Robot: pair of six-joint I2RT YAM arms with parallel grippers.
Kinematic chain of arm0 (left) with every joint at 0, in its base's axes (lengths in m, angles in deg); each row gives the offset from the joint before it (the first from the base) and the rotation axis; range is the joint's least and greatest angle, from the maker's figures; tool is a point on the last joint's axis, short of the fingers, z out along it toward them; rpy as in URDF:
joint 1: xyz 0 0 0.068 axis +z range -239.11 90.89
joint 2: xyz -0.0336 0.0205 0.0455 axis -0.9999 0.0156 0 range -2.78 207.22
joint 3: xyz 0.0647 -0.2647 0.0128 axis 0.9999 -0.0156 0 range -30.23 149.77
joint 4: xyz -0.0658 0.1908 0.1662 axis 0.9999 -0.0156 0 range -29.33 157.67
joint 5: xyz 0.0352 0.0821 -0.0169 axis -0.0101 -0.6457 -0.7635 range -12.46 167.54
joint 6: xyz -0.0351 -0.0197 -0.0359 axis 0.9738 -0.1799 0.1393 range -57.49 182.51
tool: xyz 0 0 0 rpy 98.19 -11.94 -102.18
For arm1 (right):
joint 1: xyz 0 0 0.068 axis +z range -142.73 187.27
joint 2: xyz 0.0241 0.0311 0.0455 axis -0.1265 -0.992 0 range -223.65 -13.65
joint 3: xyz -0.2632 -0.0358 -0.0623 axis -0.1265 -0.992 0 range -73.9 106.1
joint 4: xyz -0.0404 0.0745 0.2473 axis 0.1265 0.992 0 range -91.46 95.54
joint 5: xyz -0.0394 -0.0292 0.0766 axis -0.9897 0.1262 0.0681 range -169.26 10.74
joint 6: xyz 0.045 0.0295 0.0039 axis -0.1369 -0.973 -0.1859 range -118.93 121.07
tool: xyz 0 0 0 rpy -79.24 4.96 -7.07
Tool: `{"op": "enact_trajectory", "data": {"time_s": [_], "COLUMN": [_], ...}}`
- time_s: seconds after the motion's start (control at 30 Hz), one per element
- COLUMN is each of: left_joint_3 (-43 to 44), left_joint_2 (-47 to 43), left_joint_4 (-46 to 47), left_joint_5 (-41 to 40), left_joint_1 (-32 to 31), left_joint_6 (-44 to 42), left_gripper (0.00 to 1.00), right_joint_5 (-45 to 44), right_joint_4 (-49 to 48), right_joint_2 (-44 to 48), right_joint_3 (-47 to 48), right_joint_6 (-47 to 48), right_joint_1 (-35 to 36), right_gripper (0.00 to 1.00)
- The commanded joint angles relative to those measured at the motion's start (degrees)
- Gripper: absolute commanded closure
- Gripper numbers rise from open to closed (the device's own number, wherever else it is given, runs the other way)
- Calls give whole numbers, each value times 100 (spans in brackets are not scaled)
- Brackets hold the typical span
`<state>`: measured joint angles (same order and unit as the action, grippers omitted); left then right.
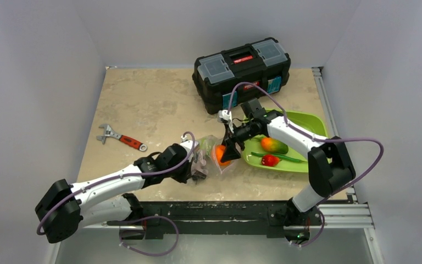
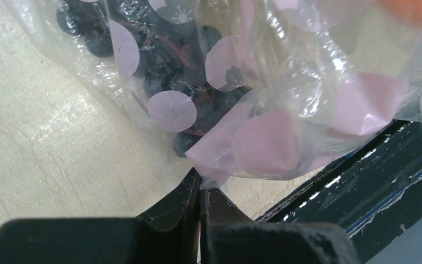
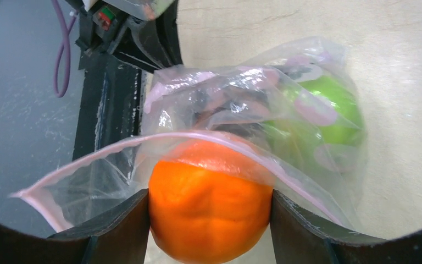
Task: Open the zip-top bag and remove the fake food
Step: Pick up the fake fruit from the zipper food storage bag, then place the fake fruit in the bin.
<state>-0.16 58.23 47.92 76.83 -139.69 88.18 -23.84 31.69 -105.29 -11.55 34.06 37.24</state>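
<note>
Two claws work at one bag of toy food

The left claw [image 2: 200,187] is clenched tight on a corner of the clear crinkly plastic bag [image 2: 286,82] with pink dots and a pink zip strip; the bag lies on the tan table [image 1: 154,99], just beside the bright green plastic tray [image 1: 307,118]; the right claw [image 3: 209,220] grasps the round orange toy fruit [image 3: 209,187] at the bag's open mouth, one finger on each side; dark purple toy grapes [image 2: 170,60] and a shiny green toy apple [image 3: 335,104] sit inside the bag; an orange-green toy mango [image 1: 273,145], a red toy pepper [image 1: 270,160] and long green toy beans [image 1: 286,158] lie in the tray.
</note>
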Motion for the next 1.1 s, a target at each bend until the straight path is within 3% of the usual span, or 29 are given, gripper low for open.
{"op": "enact_trajectory", "data": {"time_s": [0.0, 0.2, 0.43, 0.77, 1.07], "left_joint_3": [-109, -158, -203, -167, -267], "left_joint_2": [-259, -247, -243, -354, -605], "left_joint_4": [-182, -135, -76, 51, 234], "left_joint_5": [-212, -103, -92, 18, 45], "left_joint_1": [140, 317, 321, 321, 317], "left_joint_6": [219, 271, 296, 295, 351], "left_gripper": [100, 100, 100, 100, 100], "right_joint_5": [157, 880, 1029, -119, -1844], "right_joint_4": [-117, 335, 543, 189, -932], "right_joint_2": [486, 638, 822, 1706, 1752], "right_joint_3": [60, 119, 276, -89, -502], "right_joint_6": [-75, 446, 654, 628, -332], "right_joint_1": [-374, -493, -801, -1504, -2105], "right_gripper": [96, 96, 96, 95, 91]}}
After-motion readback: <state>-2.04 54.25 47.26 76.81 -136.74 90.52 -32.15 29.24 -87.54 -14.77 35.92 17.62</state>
